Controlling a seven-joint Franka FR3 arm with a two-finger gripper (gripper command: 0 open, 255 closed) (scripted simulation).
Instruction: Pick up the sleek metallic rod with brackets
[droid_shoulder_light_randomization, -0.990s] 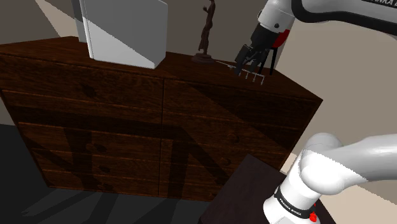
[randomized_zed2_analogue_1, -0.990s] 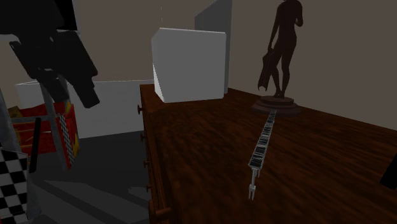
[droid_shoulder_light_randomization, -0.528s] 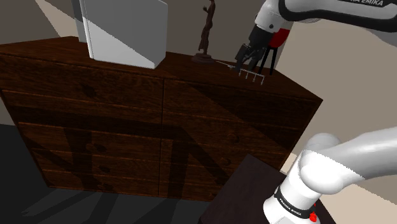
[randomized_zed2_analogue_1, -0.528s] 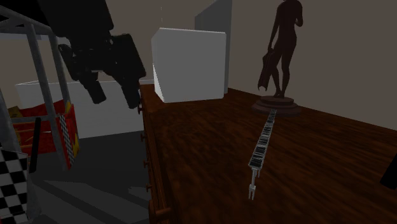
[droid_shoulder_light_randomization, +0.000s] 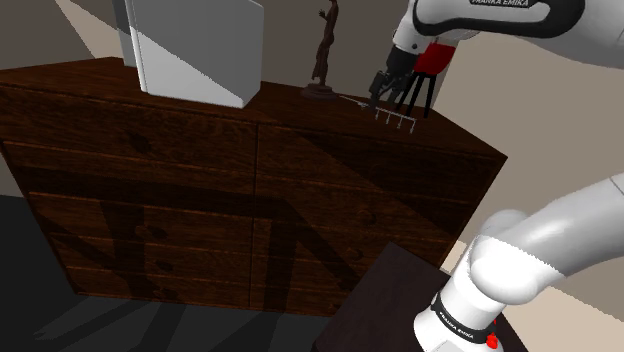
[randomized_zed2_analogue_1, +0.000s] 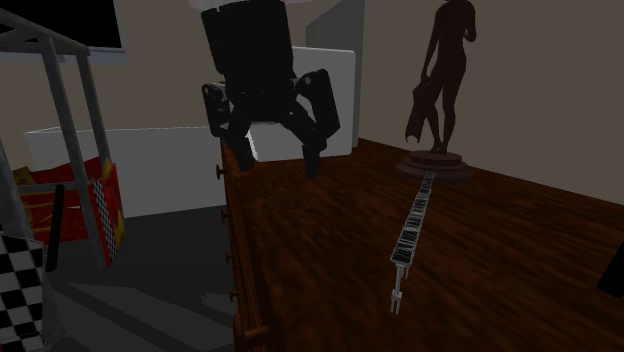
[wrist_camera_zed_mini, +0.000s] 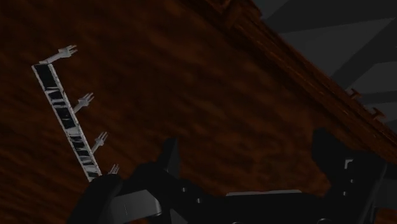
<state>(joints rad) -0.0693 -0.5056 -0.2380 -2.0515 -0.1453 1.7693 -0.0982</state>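
Observation:
The rod (randomized_zed2_analogue_1: 412, 225) is a thin, silvery patterned strip with small pronged brackets, lying flat on the dark wooden dresser top (randomized_zed2_analogue_1: 320, 260). It runs from the statue's base toward the dresser's front edge. In the shoulder view the rod (droid_shoulder_light_randomization: 397, 117) lies just below the gripper (droid_shoulder_light_randomization: 386, 92). My black gripper (randomized_zed2_analogue_1: 276, 165) hovers open above the dresser top, to the second exterior view's left of the rod and apart from it. In the wrist view the rod (wrist_camera_zed_mini: 63, 114) lies beside the open gripper (wrist_camera_zed_mini: 248, 149), outside its fingers, which hold nothing.
A dark figurine statue (randomized_zed2_analogue_1: 440, 90) stands at the rod's far end. A large white box (droid_shoulder_light_randomization: 195, 45) sits further along the dresser top. The dresser's front edge (randomized_zed2_analogue_1: 238, 290) drops to the floor. A grey frame with red and checkered panels (randomized_zed2_analogue_1: 70, 200) stands beyond the dresser.
The gripper swung in over the dresser top, moving rightward in the second exterior view toward the rod. Its fingers stay open. The rod has not moved.

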